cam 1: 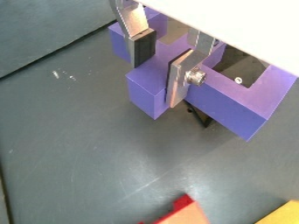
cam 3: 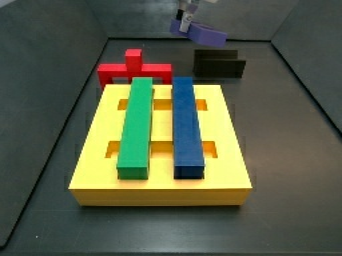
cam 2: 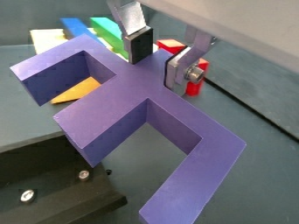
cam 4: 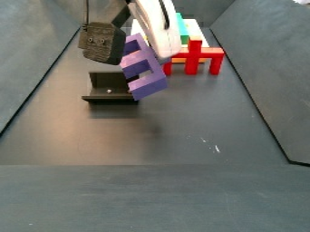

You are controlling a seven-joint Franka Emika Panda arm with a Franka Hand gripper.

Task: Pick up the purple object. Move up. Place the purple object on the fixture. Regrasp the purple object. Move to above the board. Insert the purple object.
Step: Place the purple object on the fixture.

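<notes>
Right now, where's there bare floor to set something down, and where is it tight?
Free: the dark floor in front of the fixture, and the strips beside the yellow board. Crowded: the far end, where the red cross, the fixture and the gripper holding the purple object sit close together.
</notes>
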